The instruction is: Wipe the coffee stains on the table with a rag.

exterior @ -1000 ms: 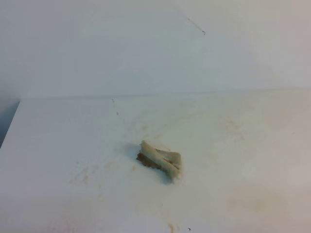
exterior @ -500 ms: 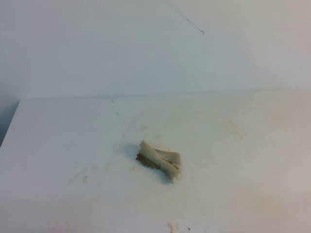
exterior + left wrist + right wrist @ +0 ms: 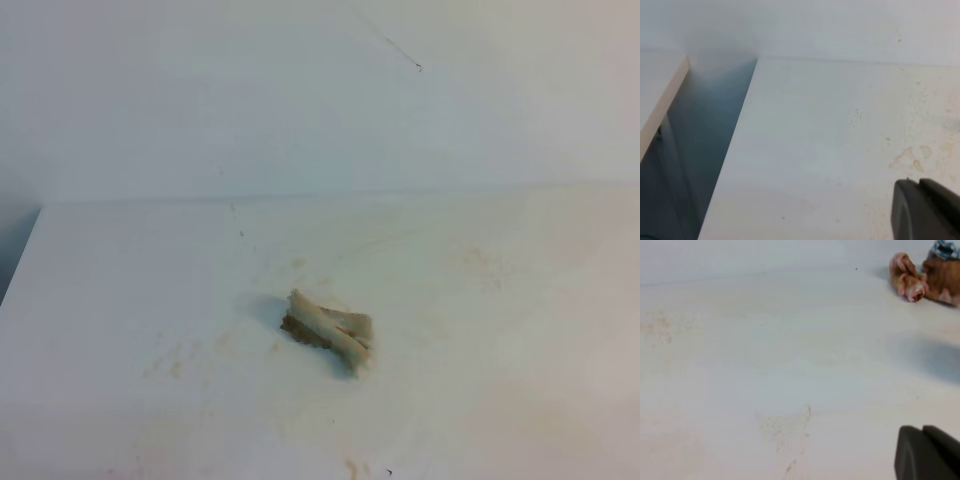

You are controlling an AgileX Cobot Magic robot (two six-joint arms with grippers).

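Cream-grey and brown at its edges, the rag (image 3: 329, 331) lies wadded near the middle of the white table (image 3: 120, 300), alone. Only a dark corner of the left gripper (image 3: 927, 210) and right gripper (image 3: 926, 454) shows; their openness I cannot tell.

A wadded rag (image 3: 328, 331) lies alone on the smudged table (image 3: 120, 290).

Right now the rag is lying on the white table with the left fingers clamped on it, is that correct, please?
Not quite. The rag does lie on the white table, but nothing is clamped on it: the exterior high view shows it alone, with no arm or fingers near it.
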